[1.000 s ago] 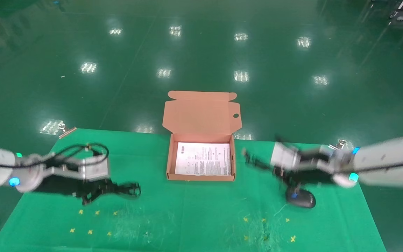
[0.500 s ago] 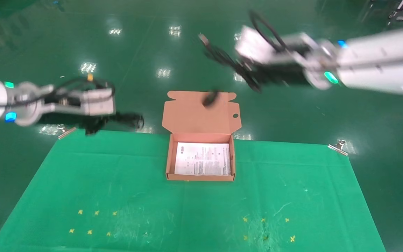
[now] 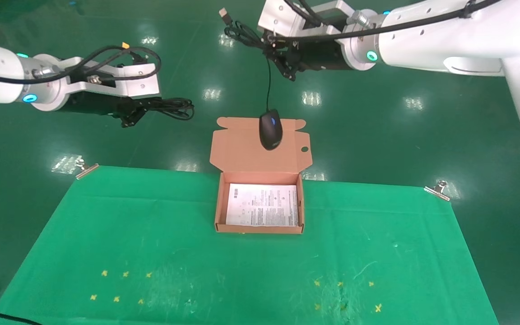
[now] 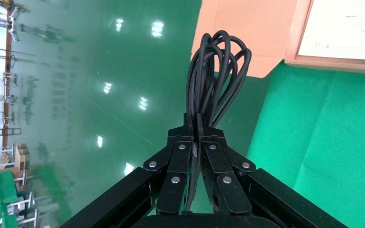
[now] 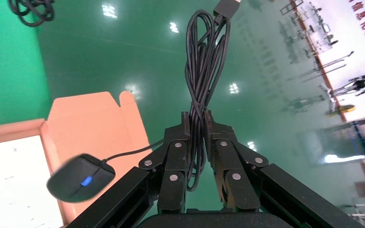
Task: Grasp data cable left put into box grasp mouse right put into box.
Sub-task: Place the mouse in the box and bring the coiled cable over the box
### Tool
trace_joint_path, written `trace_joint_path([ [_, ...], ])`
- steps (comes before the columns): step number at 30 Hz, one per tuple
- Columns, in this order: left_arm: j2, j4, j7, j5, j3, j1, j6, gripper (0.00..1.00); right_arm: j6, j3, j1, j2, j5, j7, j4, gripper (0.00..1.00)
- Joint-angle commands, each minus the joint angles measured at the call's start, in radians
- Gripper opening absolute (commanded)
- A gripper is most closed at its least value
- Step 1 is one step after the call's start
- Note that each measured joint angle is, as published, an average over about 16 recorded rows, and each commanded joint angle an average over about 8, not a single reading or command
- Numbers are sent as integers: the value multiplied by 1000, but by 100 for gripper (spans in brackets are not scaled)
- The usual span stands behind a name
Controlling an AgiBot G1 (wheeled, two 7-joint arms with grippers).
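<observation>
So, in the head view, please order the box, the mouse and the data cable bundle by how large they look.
1. The box, clearly largest.
2. The data cable, held up by the left gripper.
3. The mouse, hanging by its cord from the right gripper.
Cable and mouse look close in size, so their order is unsure.

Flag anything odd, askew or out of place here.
The right gripper is shut on the mouse's bundled cord, not its body, so the mouse dangles on a single strand in front of the box lid. The left gripper grips the data cable normally.
</observation>
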Motion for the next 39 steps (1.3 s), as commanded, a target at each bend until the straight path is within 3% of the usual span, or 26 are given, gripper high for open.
trace_joint_path([
  [1,4,7,1,2,0,-7,-2,0,1,-2,5,-4,11,-13,-9,0],
  [12,-65,-22,-56,83,20,6,27,0,48,-89,-47,-15,53,30,-22,0],
  [29,-116,-122,-135,127,29,30,73,0,138,-331,-128,-21,229,121,-13,0],
  [39,-119,-132,-143,129,29,33,74,0,161,-462,-152,-22,263,172,-120,0],
])
